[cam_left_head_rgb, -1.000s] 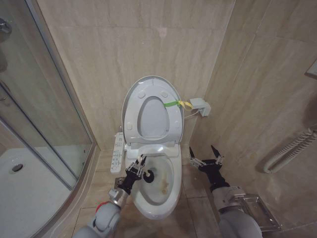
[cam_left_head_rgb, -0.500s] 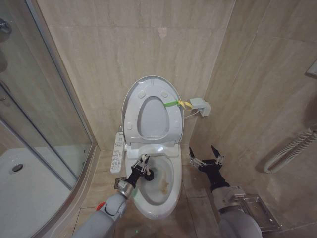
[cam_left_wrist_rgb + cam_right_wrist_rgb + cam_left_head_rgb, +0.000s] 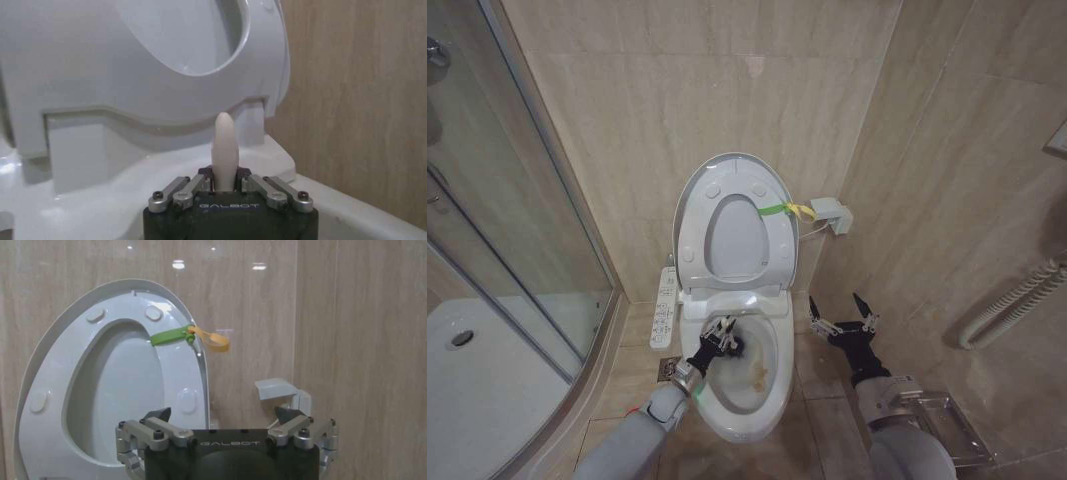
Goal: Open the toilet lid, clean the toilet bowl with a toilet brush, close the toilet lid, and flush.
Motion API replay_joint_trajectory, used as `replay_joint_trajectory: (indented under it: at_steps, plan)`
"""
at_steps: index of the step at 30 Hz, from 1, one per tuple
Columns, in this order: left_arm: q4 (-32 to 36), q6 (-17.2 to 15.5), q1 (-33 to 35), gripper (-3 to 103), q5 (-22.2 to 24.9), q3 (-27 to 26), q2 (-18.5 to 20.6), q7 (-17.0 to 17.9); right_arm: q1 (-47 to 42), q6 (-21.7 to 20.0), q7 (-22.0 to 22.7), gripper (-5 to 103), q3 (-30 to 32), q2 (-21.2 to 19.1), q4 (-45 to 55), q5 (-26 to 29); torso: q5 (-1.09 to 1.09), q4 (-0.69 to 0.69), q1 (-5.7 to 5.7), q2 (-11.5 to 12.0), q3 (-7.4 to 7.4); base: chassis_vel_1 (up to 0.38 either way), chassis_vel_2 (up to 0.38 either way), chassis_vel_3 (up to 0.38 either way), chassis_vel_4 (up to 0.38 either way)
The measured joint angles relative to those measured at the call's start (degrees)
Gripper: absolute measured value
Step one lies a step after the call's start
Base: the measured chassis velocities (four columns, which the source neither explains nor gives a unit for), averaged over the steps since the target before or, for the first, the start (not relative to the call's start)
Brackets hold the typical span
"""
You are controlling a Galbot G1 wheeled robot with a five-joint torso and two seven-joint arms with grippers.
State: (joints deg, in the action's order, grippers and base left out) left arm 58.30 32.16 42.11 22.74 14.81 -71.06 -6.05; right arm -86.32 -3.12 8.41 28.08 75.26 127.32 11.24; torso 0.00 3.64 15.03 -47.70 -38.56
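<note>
- Left pincer point(image 3: 723, 333) sits over the bowl point(image 3: 767, 395), clamped on the brush point(image 3: 734, 346); its dark head is down inside, near the back rim.
- Left wrist view shows the white handle tip point(image 3: 222, 145) between the fingers.
- Right pincer point(image 3: 842, 318), spread apart, hovers beside the bowl.
- Lid point(image 3: 695, 215) stands upright against the wall; right wrist view shows its green-yellow strap point(image 3: 188, 336).

The white toilet lid point(image 3: 735, 215) stands raised against the tiled wall, green-yellow strap at its edge. Below, the stained toilet bowl point(image 3: 757, 372) lies open, the toilet brush point(image 3: 733, 346) inside near its rear rim.
</note>
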Motion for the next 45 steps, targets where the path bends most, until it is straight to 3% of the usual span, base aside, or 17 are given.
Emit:
replay_joint_trajectory:
  at_steps: [11, 19, 34, 40, 45]
  plan:
    - [-4.3, 3.1, -1.7, 20, -0.3, 1.4, -1.4, -3.3, 0.0, 0.0, 0.0, 100, 0.0, 0.0, 0.0, 0.0, 0.00, -0.01, 0.00, 0.0, 0.00, 0.000, 0.000, 0.000, 0.000]
    - [5.3, 3.8, 2.1, 20, -5.1, -1.2, -0.3, -0.9, 0.0, 0.0, 0.0, 100, 0.0, 0.0, 0.0, 0.0, 0.00, 0.00, 0.00, 0.0, 0.00, 0.000, 0.000, 0.000, 0.000]
    - [21.0, 1.0, 9.9, 20, -7.5, -0.5, 0.4, 3.5, 0.0, 0.0, 0.0, 100, 0.0, 0.0, 0.0, 0.0, 0.00, 0.00, 0.00, 0.0, 0.01, 0.000, 0.000, 0.000, 0.000]
    - [21.4, 0.4, 9.8, 20, -7.3, 1.1, -1.0, 3.8, 0.0, 0.0, 0.0, 100, 0.0, 0.0, 0.0, 0.0, 0.00, 0.00, 0.00, 0.0, 0.00, 0.000, 0.000, 0.000, 0.000]
    - [17.6, 1.0, 8.9, 20, -5.4, 1.9, -1.6, 1.9, 0.0, 0.0, 0.0, 100, 0.0, 0.0, 0.0, 0.0, 0.00, 0.00, -0.01, 0.0, 0.01, 0.000, 0.000, 0.000, 0.000]
